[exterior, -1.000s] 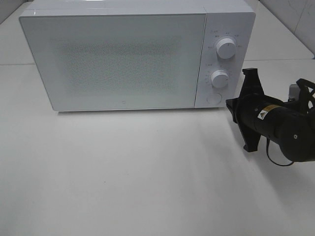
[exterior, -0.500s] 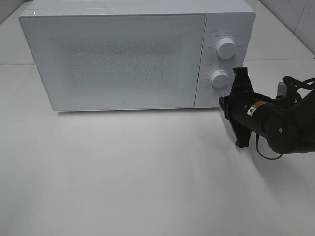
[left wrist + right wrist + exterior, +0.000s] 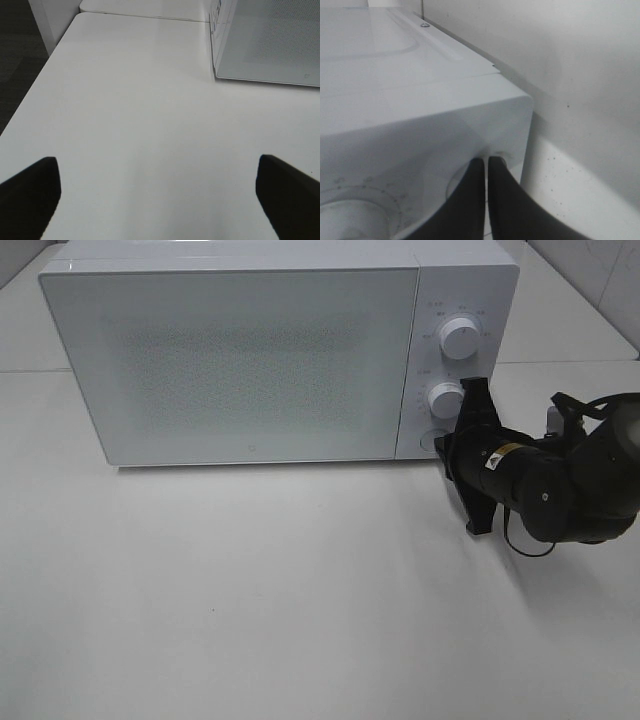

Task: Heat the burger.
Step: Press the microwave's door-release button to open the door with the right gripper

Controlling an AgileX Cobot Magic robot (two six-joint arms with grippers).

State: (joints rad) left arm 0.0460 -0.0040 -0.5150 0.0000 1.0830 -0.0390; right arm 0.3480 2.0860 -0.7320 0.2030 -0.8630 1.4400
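We see the right hand with its fingers pressed together into one blunt tip. That tip is set against the round button at the foot of the microwave panel. We judge it is held this way to push the button, which probably releases the door; a narrow closed tip suits a small button better than spread fingers. The door is shut. The left hand hangs spread over bare bench in front of the door's far end, clear of it, and holds nothing.

We cannot see the burger in any view. The frosted door hides the inside, so we cannot tell whether it is in there.

By our count there is one microwave, two knobs above one button, two hands, and no burger in sight.
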